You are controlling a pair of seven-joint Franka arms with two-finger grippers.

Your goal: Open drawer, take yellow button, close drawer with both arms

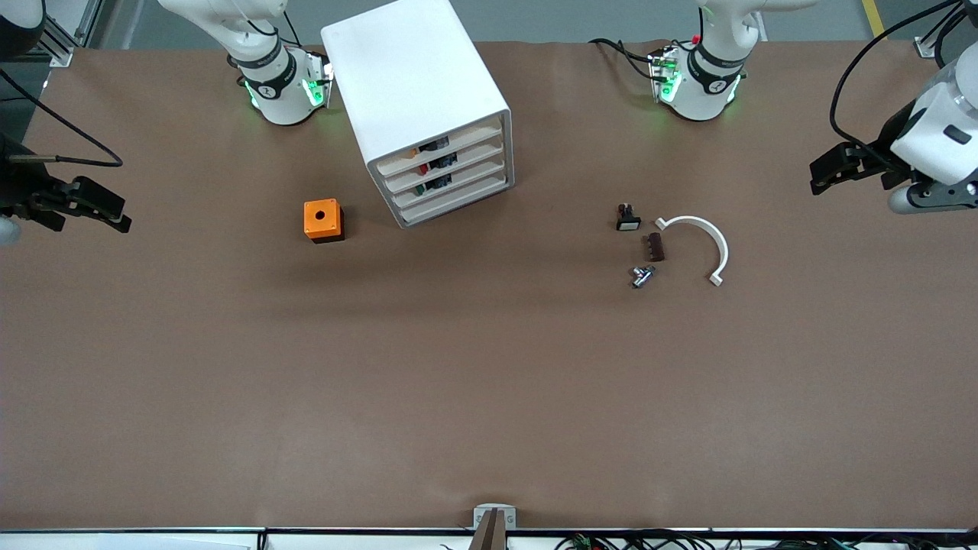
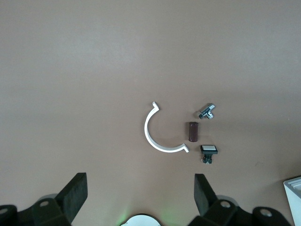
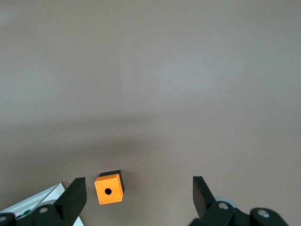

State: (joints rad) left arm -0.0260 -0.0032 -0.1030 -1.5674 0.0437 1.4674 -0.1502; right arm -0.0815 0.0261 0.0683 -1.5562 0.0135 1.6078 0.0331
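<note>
Front view: drawer (image 1: 437, 151) sitting closed, probably light-sliding, pull its front lip; left gripper (image 1: 829, 173) and right gripper (image 1: 99, 210) fingers hanging released, waiting.

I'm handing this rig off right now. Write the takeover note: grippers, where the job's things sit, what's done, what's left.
Left gripper: open, empty, up over the left arm's end of the table.
Right gripper: open, empty, up over the right arm's end of the table.
Cabinet stands between the arm bases. Top drawer is shut, as are the three below it.
Button: small parts show through the drawer fronts, but I cannot tell which is the button.
Loose on the table, not needed: orange cube beside the cabinet; white arc and three small parts toward the left arm's end.
Done: nothing.
Left: open drawer, take button, close drawer.
</note>
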